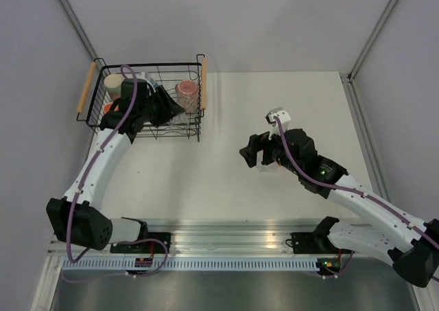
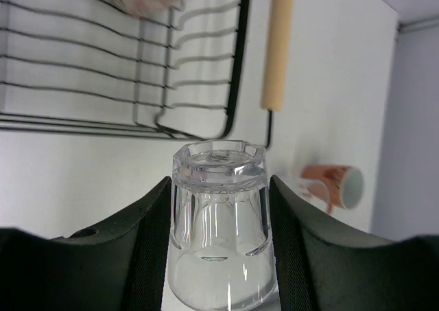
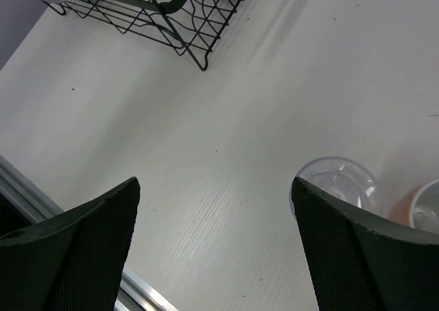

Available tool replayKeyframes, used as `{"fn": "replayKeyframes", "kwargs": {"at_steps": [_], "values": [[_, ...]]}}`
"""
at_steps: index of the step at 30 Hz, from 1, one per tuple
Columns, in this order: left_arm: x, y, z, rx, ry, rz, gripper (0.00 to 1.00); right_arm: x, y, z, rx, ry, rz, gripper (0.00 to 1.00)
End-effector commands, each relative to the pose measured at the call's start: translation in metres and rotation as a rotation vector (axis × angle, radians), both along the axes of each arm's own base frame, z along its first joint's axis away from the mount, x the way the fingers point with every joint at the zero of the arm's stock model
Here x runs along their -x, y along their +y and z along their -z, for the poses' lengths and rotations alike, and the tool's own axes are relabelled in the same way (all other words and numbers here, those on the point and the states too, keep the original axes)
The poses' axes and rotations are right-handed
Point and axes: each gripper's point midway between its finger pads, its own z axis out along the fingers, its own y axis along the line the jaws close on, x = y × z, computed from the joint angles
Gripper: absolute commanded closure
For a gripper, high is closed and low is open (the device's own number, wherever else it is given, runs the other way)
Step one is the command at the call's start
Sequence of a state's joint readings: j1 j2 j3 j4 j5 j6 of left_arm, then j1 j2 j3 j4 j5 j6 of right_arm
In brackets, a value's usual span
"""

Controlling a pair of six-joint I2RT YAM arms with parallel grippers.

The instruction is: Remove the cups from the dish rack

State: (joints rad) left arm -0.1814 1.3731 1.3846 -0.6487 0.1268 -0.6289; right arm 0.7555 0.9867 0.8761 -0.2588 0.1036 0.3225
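Left claw clamped on clear glass over dish rack at bench far-left corner, likely to lift it clear of the wires. Right claw gaping mid-bench, nothing in it; second glass stands free beside its finger.

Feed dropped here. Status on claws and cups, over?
Left claw shut on clear faceted glass tumbler at black wire dish rack. Right claw open, empty; second clear glass beside it.

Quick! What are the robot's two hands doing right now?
Left gripper: closed on a clear faceted glass tumbler.
Right gripper: open, holding nothing.
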Motion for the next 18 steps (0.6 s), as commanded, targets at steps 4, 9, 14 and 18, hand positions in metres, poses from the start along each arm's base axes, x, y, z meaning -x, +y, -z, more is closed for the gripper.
{"fn": "replayKeyframes", "kwargs": {"at_steps": [4, 9, 14, 18], "values": [[0.055, -0.082, -0.003, 0.399, 0.027, 0.162, 0.98, 0.003, 0.036, -0.005, -0.095, -0.037, -0.120, 0.07], [0.093, -0.111, 0.024, 0.525, 0.105, 0.173, 0.98, 0.020, 0.068, 0.007, -0.049, -0.054, -0.171, 0.07], [0.109, -0.113, 0.054, 0.628, 0.171, 0.083, 0.98, 0.034, 0.090, 0.017, -0.046, -0.051, -0.208, 0.07], [0.115, -0.111, 0.069, 0.669, 0.200, 0.023, 0.98, 0.047, 0.104, 0.026, -0.031, -0.037, -0.229, 0.07]]}}
